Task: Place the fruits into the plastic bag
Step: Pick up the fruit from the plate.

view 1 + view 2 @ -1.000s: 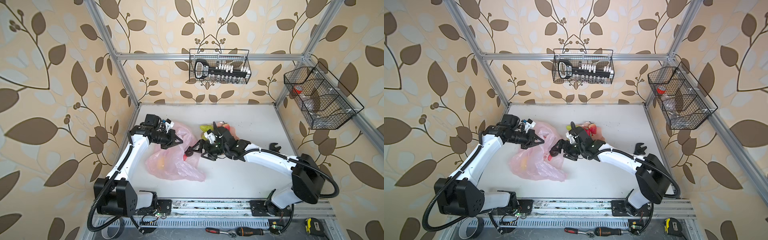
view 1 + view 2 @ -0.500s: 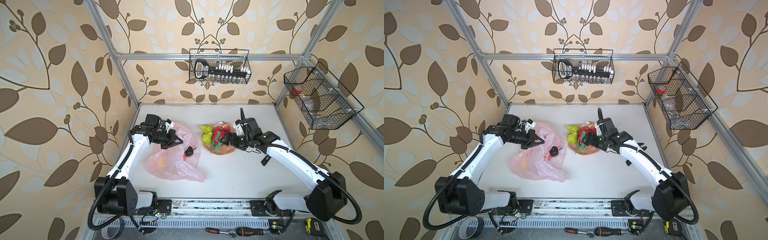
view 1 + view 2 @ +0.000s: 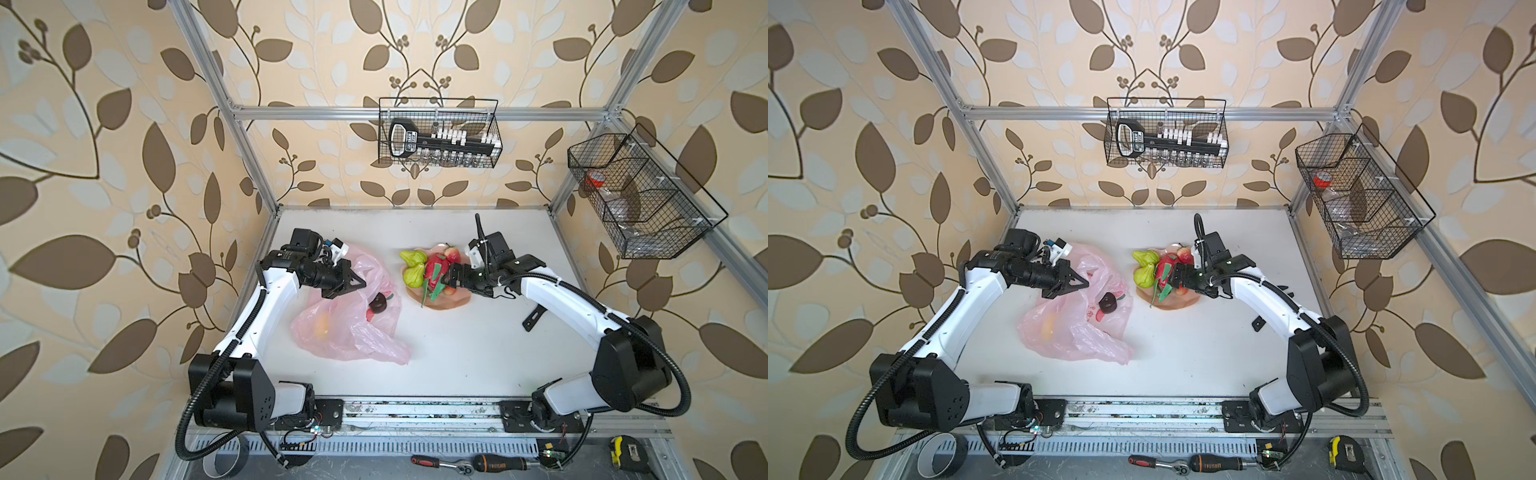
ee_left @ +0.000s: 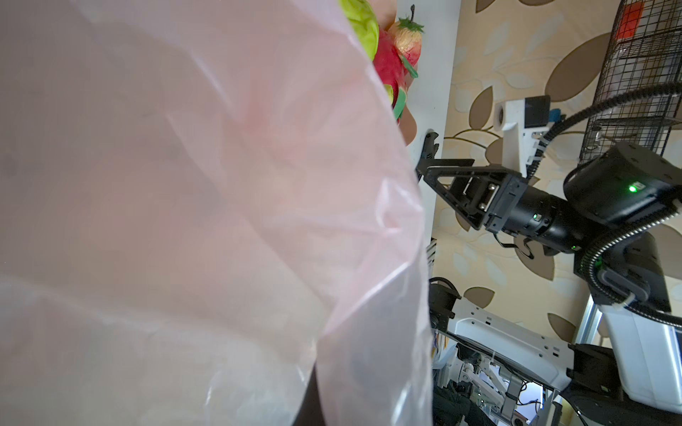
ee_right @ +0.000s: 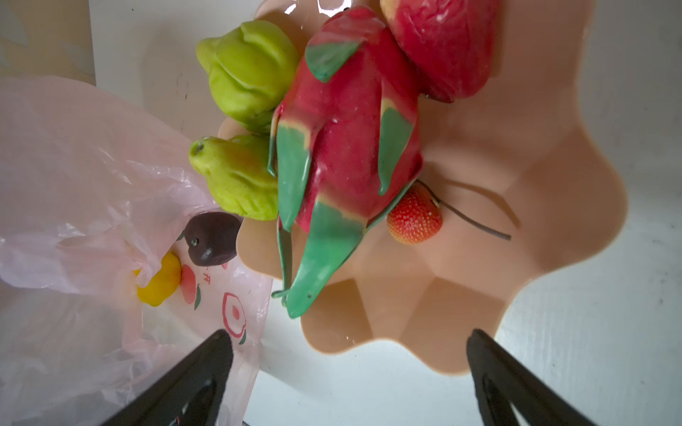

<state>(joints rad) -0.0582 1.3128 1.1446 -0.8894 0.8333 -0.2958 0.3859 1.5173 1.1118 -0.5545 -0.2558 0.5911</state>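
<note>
A: In both top views, what carries everything?
B: A white counter (image 3: 457, 340) inside an aluminium frame, with leaf-patterned wallpaper on the walls around it. Two wire baskets hang on the frame, one on the back rail (image 3: 439, 132), one at the side (image 3: 640, 195).

A: Count the fruit there.
B: On the peach dish (image 3: 451, 301): two green pears (image 3: 413, 266), one dragon fruit (image 3: 436, 268), one red apple (image 3: 453, 253) behind it. At the bag (image 3: 349, 316): one dark plum (image 3: 377, 304) in the mouth, one lemon (image 3: 1047, 326) showing through the film.

A: And the arms?
B: The left gripper (image 3: 360, 284) is pinched shut on the bag's upper edge, holding it up. The right gripper (image 3: 1174, 279) sits over the dish at the dragon fruit.

A: Left wrist view?
B: Mostly pink bag (image 4: 203, 221) close to the lens. Past its edge, one pear (image 4: 363, 26), the dragon fruit (image 4: 387, 70) and an apple (image 4: 407, 42). The right gripper (image 4: 430, 155) shows side-on against the wallpaper.

A: Right wrist view?
B: Two black fingers (image 5: 206, 372) stand wide apart with nothing between them. Beyond them, the dish (image 5: 516, 206) holds two pears (image 5: 251, 85), one dragon fruit (image 5: 350, 147), one apple (image 5: 446, 48) and one strawberry (image 5: 415, 219). The bag (image 5: 73, 221) lies just beside the dish, with the plum (image 5: 212, 238) and lemon (image 5: 160, 282) in its mouth.
</note>
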